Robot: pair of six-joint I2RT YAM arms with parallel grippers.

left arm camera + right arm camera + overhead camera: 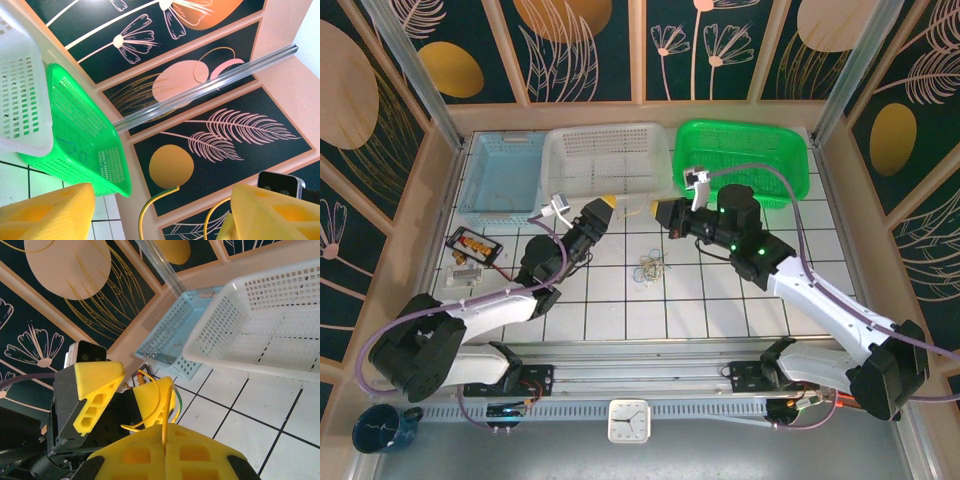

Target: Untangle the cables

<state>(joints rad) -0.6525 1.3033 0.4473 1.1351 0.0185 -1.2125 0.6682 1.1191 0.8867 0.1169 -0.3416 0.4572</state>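
On the counter [740,300], the cables [650,268] look thin, light & floppy, so grab a loose end; right gripper [165,440] pinches a yellow wire [159,405], left gripper [157,210] is spread wide.

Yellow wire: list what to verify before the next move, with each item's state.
1. Right gripper shut on the yellow wire: ok.
2. Left gripper with jaws open, wire passing between them: ok.
3. Wire touching the left gripper: cannot tell.
4. Tangle lying on the table, apart from both grippers: ok.
5. Whether the held wire joins that tangle: cannot tell.
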